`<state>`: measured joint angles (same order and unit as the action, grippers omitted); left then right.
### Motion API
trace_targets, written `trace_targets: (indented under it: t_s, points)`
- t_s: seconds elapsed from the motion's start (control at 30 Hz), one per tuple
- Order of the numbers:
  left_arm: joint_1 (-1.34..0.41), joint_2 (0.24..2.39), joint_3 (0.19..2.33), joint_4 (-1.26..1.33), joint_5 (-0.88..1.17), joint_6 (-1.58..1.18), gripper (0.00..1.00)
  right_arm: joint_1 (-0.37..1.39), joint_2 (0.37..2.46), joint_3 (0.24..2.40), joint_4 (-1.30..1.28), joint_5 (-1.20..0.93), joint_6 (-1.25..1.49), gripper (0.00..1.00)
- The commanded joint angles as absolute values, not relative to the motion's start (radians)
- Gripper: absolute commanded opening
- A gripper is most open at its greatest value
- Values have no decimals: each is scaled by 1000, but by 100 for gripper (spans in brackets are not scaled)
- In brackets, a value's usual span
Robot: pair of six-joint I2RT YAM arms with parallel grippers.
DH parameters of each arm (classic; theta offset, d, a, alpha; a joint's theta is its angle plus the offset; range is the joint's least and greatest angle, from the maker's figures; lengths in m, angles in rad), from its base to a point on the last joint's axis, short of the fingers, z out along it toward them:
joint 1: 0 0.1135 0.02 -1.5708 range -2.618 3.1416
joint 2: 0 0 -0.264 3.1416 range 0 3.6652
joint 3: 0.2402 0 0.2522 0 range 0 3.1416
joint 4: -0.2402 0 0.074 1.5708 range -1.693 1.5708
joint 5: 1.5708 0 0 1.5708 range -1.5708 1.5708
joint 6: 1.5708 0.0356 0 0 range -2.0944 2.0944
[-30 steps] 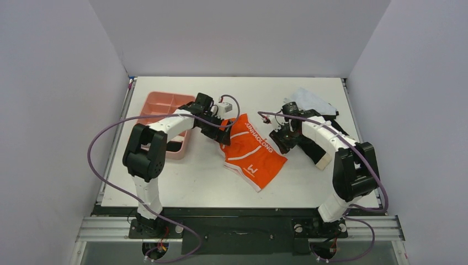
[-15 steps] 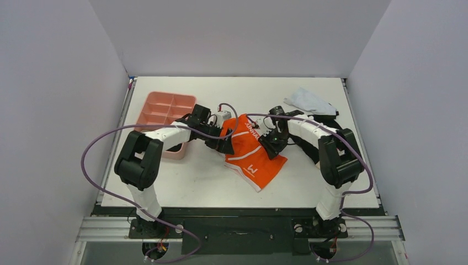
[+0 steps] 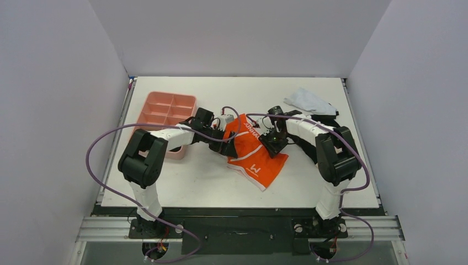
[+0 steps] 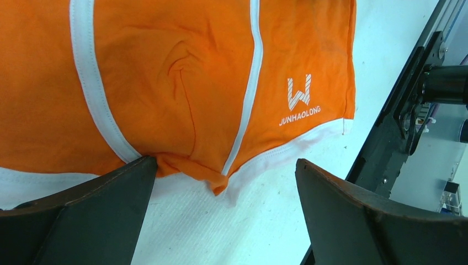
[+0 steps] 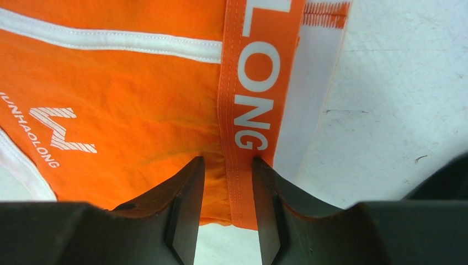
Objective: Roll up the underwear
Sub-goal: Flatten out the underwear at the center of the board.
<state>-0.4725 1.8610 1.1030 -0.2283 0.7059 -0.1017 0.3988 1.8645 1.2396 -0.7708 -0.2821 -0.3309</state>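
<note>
Underwear [image 3: 255, 156]: orange with white stripes, lay spread flat on the middle of the tabletop [image 3: 187, 182], between the two arms.
Left gripper [image 4: 223, 165]: fingers stood wide apart, one tip touching the garment's lower hem.
Right gripper [image 5: 227, 168]: fingers were drawn close together, resting on the lettered waistband.
Second garment [image 3: 310, 101]: pale and black cloth lay bunched at the far right, well apart.
Pink tray [image 3: 165, 110]: sat at the far left.
</note>
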Motion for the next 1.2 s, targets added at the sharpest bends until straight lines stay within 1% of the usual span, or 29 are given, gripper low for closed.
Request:
trace_targets:
  t_s: [0.0, 0.17, 0.4, 0.73, 1.03, 1.17]
  points:
    - [-476, 1796, 1076, -182, 734, -94, 97, 382, 1905, 1259, -738, -219, -324, 35]
    - [-476, 1740, 1048, -156, 726, -94, 97, 359, 1901, 1246, -738, -195, -333, 34]
    - [-494, 1725, 1031, -144, 768, -88, 97, 333, 1890, 1231, -742, -189, -347, 34]
    - [-557, 1804, 1064, -137, 760, -92, 97, 331, 1887, 1242, -746, -190, -347, 34]
    - [-559, 1852, 1077, -145, 698, -80, 97, 326, 1876, 1240, -745, -195, -344, 34]
    - [-560, 1874, 1097, -200, 681, -58, 97, 317, 1870, 1237, -746, -193, -345, 34]
